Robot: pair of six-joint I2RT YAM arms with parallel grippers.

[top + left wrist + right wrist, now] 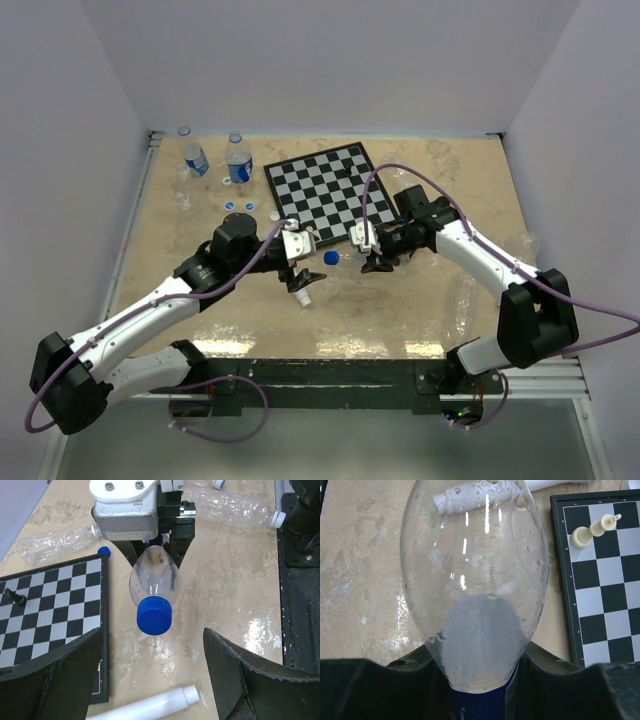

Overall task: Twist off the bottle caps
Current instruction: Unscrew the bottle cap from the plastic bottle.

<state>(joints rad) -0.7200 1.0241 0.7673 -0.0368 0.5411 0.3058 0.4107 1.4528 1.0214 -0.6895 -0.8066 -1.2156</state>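
Note:
A clear bottle (pixel 154 577) lies level above the table, its blue cap (pixel 154 619) pointing at my left gripper (pixel 155 655). That gripper is open: its dark fingers (pixel 55 675) stand wide on either side, and the cap sits near the tips, touching neither. My right gripper (pixel 480 680) is shut on the bottle (pixel 475 580) at its blue-labelled body. From above, the capped bottle (pixel 345 258) hangs between the left gripper (pixel 300 272) and the right gripper (pixel 372 258).
A chessboard (pixel 325 190) lies behind the grippers, with a pale chess piece (pixel 592 530) on it. Two upright bottles (pixel 193 152) stand at the back left, loose caps (pixel 230 206) near them. A white stick (pixel 150 707) lies under my left gripper. Empty bottles (pixel 235 507) lie on the table.

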